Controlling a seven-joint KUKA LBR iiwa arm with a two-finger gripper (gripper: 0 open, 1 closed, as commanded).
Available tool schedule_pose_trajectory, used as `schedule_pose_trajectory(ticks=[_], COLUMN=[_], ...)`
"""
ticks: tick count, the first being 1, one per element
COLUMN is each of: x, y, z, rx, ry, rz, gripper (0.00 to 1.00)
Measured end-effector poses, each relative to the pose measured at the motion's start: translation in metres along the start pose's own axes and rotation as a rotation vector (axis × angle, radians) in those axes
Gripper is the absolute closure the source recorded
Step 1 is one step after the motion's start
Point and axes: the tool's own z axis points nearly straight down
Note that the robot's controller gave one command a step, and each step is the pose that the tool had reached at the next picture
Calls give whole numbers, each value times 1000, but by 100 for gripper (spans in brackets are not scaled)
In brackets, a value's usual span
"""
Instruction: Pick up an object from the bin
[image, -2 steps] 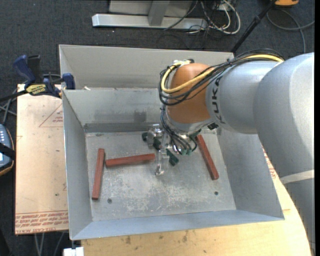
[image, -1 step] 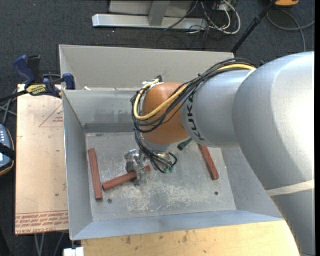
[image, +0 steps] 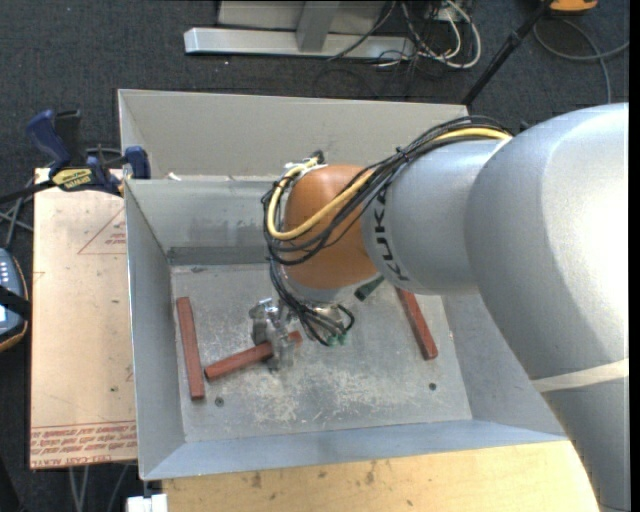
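Where the arm (image: 470, 220) came in from the right, its thick grey body covered much of the right half of the bin (image: 150, 330). The orange cover (image: 325, 235) at its wrist sat over the middle of the floor. Yellow and black cables (image: 300, 233) ran along the arm and looped round the left side of the cover, with a tangle of thin dark wires hanging just below it.

Under the cover the tool (image: 272, 342) was low over the bin floor, a little left of centre, at the right end of the middle stick (image: 235, 364). That stick was a reddish-brown bar lying slantwise, its left end nearer and its right end farther, tucked in at the tool. Whether the tool touched that end could not be told. Whether the tool was clenched or released could not be told either — its metal parts ran together from this angle.

Two more bars of the same colour lay on the floor. The left stick (image: 189, 348) ran near to far along the foot of the left wall, its near end just beside the left end of the middle stick. The right stick (image: 418, 323) lay on the right part of the floor, also running roughly near to far, with its far end hidden under the arm — well apart from the tool.

The floor itself was dull grey and scuffed with pale dust, heaviest around the middle stick and toward the near wall.
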Motion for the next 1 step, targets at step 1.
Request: schedule_pose_trajectory(ticks=[1], x=[3], y=[7], z=[-143], rx=[2], ry=[-1], rz=[-25], gripper=[100])
